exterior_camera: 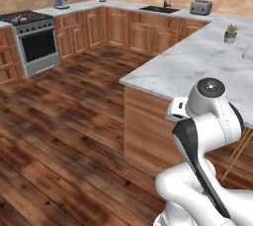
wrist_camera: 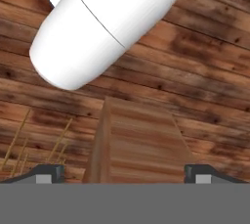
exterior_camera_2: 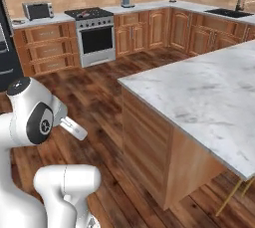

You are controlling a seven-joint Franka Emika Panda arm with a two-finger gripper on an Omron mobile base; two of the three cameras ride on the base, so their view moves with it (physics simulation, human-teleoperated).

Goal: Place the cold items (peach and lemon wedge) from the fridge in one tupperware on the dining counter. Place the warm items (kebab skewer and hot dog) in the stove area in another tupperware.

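Gripper [wrist_camera: 125, 171] fingers spread, empty, aimed at floor — stove [exterior_camera_2: 92, 30] with warm items far across the kitchen.

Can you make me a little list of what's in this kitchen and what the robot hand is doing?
room: kitchen with wood floor
counter: marble counter beside the robot
stove: stove at the far wall, something red on top, too small to name
sink: sink under the window
toaster: toaster right of the sink
plant: small plant on the counter
gripper: gripper open, holding nothing, pointing down at the floor
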